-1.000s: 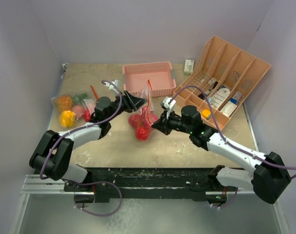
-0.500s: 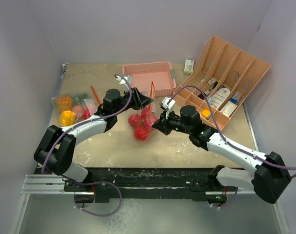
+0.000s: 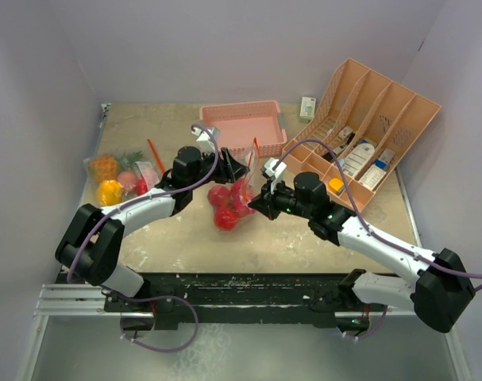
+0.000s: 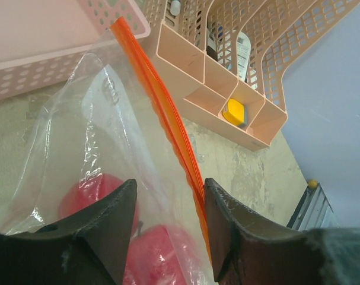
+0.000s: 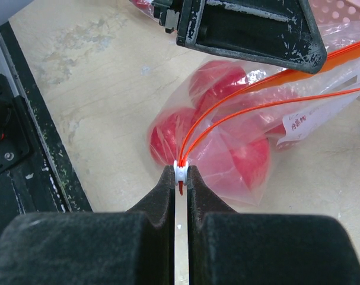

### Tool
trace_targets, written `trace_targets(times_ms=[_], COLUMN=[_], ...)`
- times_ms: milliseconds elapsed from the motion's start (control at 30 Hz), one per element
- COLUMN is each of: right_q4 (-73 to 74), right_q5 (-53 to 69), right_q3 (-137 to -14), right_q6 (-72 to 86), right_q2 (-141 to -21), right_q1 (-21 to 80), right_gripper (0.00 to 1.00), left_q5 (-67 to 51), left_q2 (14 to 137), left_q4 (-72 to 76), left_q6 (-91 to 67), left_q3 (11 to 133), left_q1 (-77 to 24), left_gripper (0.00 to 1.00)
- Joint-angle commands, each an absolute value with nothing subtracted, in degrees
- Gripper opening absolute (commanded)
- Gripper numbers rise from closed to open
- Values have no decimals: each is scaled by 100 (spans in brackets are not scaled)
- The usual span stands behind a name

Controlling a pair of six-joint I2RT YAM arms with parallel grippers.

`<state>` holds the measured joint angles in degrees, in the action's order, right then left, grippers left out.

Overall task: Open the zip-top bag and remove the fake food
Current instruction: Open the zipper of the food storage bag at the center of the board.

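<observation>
A clear zip-top bag (image 3: 239,190) with an orange zip strip (image 4: 162,107) lies at the table's middle, holding several red round fake food pieces (image 5: 168,133). My left gripper (image 4: 169,184) is open, and its jaws straddle the bag's raised upper edge. The strip rests against the right finger and clear film fills the gap. In the top view the left gripper (image 3: 239,169) is just behind the bag. My right gripper (image 5: 181,169) is shut on the white zip slider (image 5: 181,172) at the bag's near end, and the two orange tracks part beyond it.
A second bag (image 3: 113,181) with a pineapple and a yellow pepper lies at the left edge. A pink basket (image 3: 242,127) stands just behind the bag. A peach divider rack (image 3: 375,135) with bottles and cartons is at the right. A small white carton (image 3: 307,106) sits at the back.
My left gripper has moved slightly right and down, and the bag's raised orange edge has shifted right with it. The right gripper has stayed on the slider.
</observation>
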<state>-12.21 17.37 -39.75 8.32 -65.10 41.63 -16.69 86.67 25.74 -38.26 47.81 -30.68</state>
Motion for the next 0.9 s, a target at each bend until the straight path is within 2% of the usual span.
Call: trace_targets(times_ms=[0, 233, 333, 667, 700, 767, 800, 867], right_q4=[-1325, -1379, -1380, -1356, -1342, -1328, -1334, -1345], right_q5=[1644, 1628, 1611, 1468, 1468, 1464, 1467, 1475], right_q3=[-4206, -4166, -4151, -4009, -4014, -4033, -4034, -4039], right_q6=[747, 773, 777, 806, 802, 808, 803, 801], right_q2=[-6311, -6302, -6301, -6136, -6134, -6135, -6135, -6150], right_q1=[4201, 4197, 4201, 4201, 4201, 4201, 4201, 4197], right_gripper=[0, 0, 0, 0, 0, 0, 0, 0], left_q5=[-1687, -1640, -1820, -1997, -1968, -1838, -1777, -1677], left_q2=[8718, 8803, 8894, 8851, 8839, 8818, 8792, 8774], left_q4=[2768, 2662, 2664, 2596, 2517, 2384, 2325, 2228], left_q6=[-3707, -3541, -3500, -3342, -3330, -3312, -3287, -3228], left_q3=[5072, 5299, 5400, 5385, 5414, 5430, 5427, 5458], left_q1=[-3162, -3365, -3371, -3372, -3375, -3374, -3375, -3382], left_gripper=[50, 18, 0, 0, 12, 57, 68, 78])
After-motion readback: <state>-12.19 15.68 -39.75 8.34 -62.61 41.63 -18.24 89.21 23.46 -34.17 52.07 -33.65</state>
